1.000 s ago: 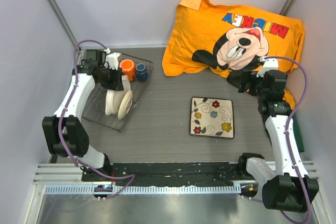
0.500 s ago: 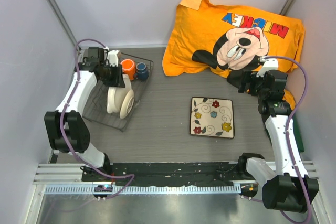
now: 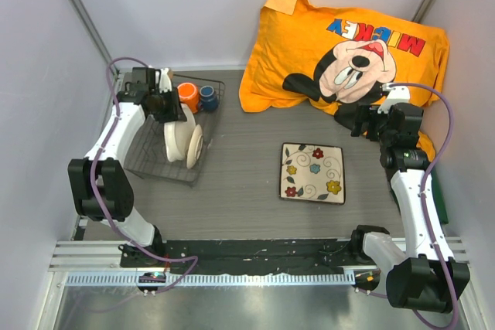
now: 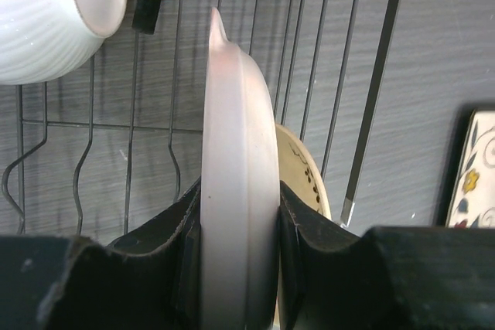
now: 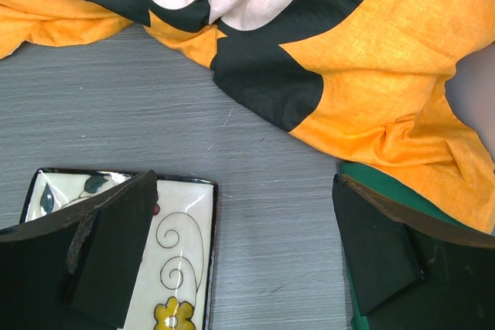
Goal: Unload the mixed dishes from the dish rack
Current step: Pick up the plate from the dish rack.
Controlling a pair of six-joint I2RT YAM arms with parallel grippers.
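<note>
The dark wire dish rack (image 3: 147, 161) stands at the table's left. My left gripper (image 3: 167, 104) is shut on the rim of the large pale round bowl (image 3: 175, 141), which stands on edge in the rack; both black fingers (image 4: 174, 229) press its sides (image 4: 240, 191). A cream speckled rim (image 4: 305, 171) shows just behind it. The orange mug (image 3: 186, 96), the small dark-blue cup (image 3: 207, 100) and the small white ribbed bowl (image 4: 46, 21) sit at the rack's far end. The square flowered plate (image 3: 312, 172) lies flat on the table. My right gripper (image 5: 244, 191) hangs open beside that plate's corner (image 5: 182, 253).
A big orange Mickey pillow (image 3: 348, 44) covers the far right of the table, and its edge (image 5: 387, 59) lies close under my right gripper. A green object (image 5: 387, 199) shows by the right finger. Grey walls close in the left, back and right sides.
My left gripper has drawn the large bowl to the right, and the rack along with it. The rack's near corner has shifted slightly right. The right arm has not moved.
</note>
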